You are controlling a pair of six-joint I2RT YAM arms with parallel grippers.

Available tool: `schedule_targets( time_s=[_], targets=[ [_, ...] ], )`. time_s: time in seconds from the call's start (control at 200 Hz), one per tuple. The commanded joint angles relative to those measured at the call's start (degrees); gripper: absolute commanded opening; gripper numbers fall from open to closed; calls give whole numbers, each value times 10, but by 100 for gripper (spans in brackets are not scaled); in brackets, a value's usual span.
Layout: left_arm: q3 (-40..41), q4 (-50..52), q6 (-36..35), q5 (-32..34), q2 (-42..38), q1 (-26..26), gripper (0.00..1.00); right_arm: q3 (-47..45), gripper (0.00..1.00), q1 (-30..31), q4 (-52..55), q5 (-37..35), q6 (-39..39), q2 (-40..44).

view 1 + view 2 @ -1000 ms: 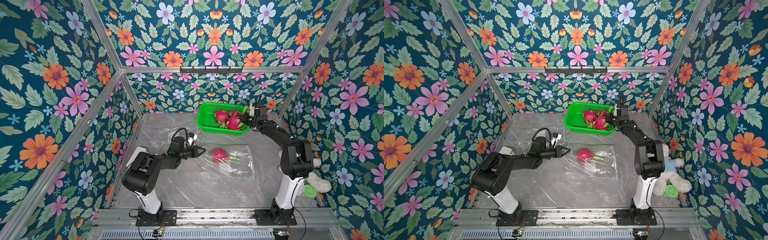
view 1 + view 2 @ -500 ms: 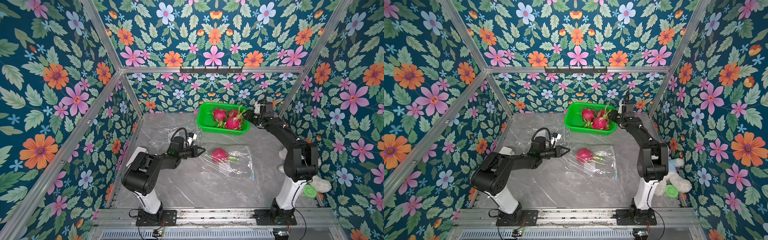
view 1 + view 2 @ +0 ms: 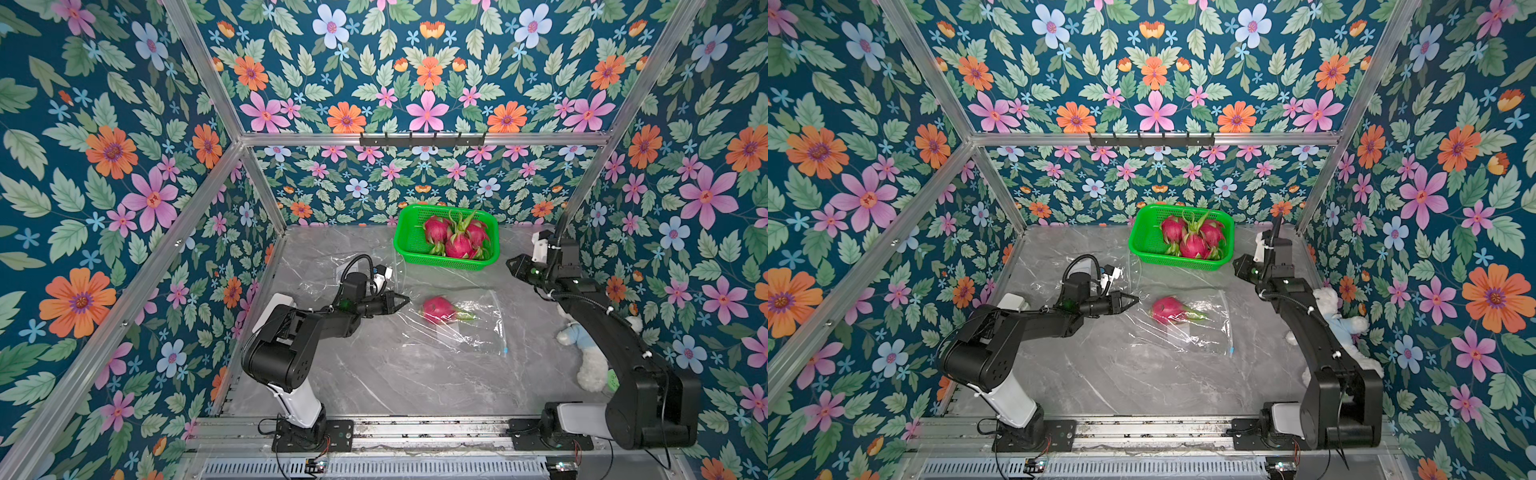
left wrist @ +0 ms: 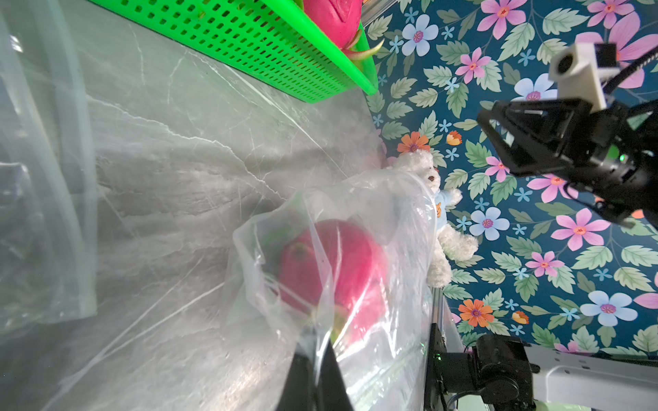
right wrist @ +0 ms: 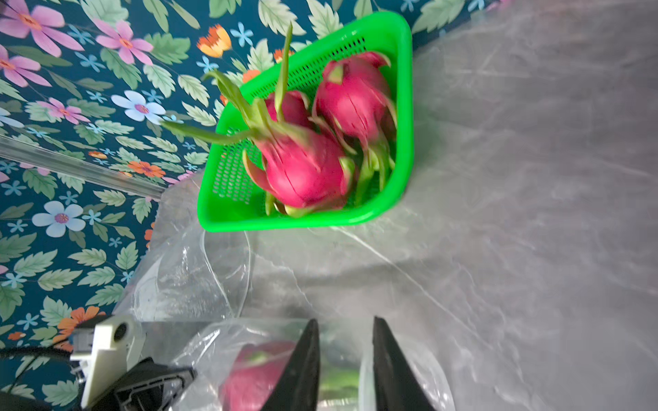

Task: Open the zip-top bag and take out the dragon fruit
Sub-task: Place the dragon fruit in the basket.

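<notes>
We have one dragon fruit lying on its side inside the clear zip-top bag, around the middle of the counter, green tip toward the right edge. The bag lies on the grey marble with its mouth end toward the right arm. In the left wrist view the film arches up over the fruit. The left gripper is clamped on the bag's film at the closed end, just beside the fruit but not touching it, and we see the plastic pinched between its fingers. The three other dragon fruits sit packed together in the green basket at the counter's back edge, right of centre. The right gripper hovers just off the basket's near right corner, near the bag's mouth end. Its jaws stand a narrow gap apart with nothing between them, as the right wrist view shows. A white plush bear lies at the right edge behind the right arm.
</notes>
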State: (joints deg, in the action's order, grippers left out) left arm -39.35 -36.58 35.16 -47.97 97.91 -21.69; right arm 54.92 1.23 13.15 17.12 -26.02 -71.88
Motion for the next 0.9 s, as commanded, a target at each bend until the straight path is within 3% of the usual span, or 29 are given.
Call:
schedule_targets(
  time_s=[0.0,0.085,0.175,0.395,0.52,0.68,0.895],
  targets=[
    [-3,-1,-11,5,-3,1,0,-60,18,-3,8,-3,-18,55],
    [-3,-1,-12,7,-1,2,0,-118,15,-15,-1,11,-25,90],
    [-4,1,-11,9,1,1,0,-178,11,-43,-44,70,-49,100],
    [-5,17,-20,16,1,2,0,-274,9,-54,-226,208,-107,56],
    [-5,18,-21,18,4,2,0,-278,8,-45,-329,281,-144,-14],
    [-4,20,-22,20,7,1,0,-243,8,12,-368,314,-142,-97],
    [-3,25,-23,25,12,-1,0,-249,9,50,-494,349,-209,-168]
  ],
)
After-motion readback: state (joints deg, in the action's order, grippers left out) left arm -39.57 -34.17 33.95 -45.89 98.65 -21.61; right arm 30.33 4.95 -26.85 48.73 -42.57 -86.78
